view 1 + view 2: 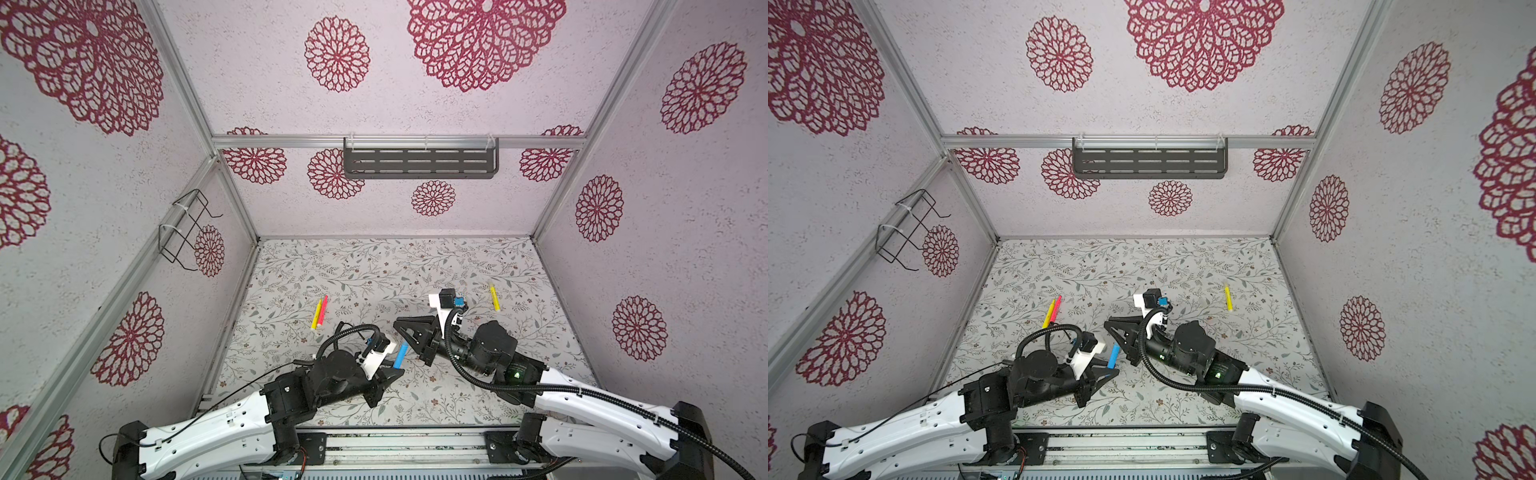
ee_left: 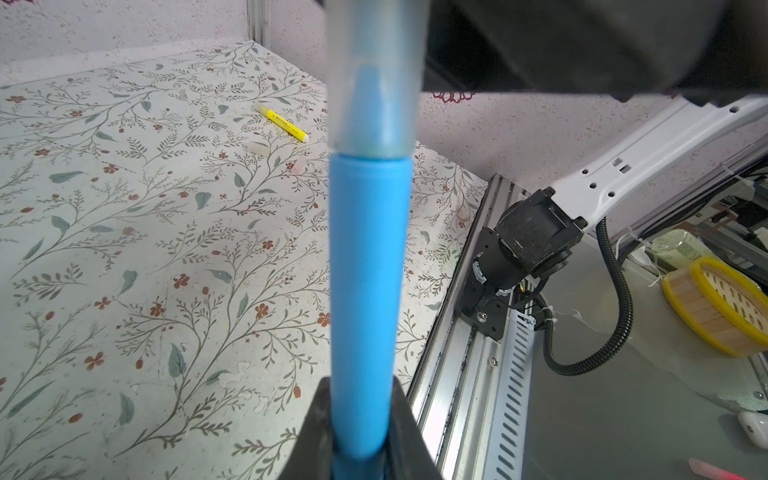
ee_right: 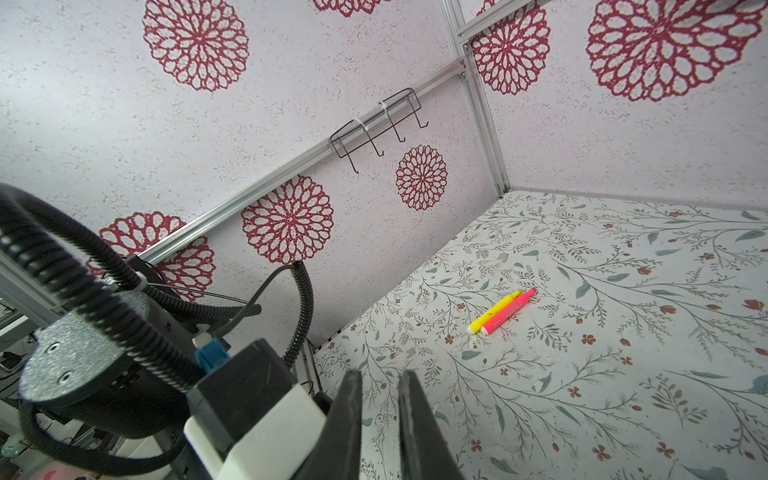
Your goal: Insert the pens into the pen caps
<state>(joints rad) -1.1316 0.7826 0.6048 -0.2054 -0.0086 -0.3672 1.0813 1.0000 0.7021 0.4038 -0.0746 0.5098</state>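
Top views: floral table (image 1: 374, 266) gives you open room mid and back; walls (image 1: 374, 216) on three sides, metal rail (image 1: 415, 444) along the front edge. Left gripper (image 1: 395, 371) is clamped on the blue pen (image 1: 401, 355) at its lower barrel; translucent cap (image 2: 374, 83) looks seated over the tip. Right gripper (image 3: 380, 374) is pinched nearly closed on that cap. Lone yellow pen (image 1: 494, 297) lies right; paired yellow pen (image 3: 495, 310) and pink pen (image 3: 509, 311) touch, left. Loose caps (image 2: 257, 147) sit just beside the lone one. Pens look light, stiff, slick: grab mid-barrel, tip clear. Caps likely skid.

I see lab test booth: aluminium frame (image 1: 282, 142), flower-print wall panels (image 1: 257, 83), leaf-print tabletop (image 1: 374, 266), slotted mounting rail (image 1: 403, 449) in front.
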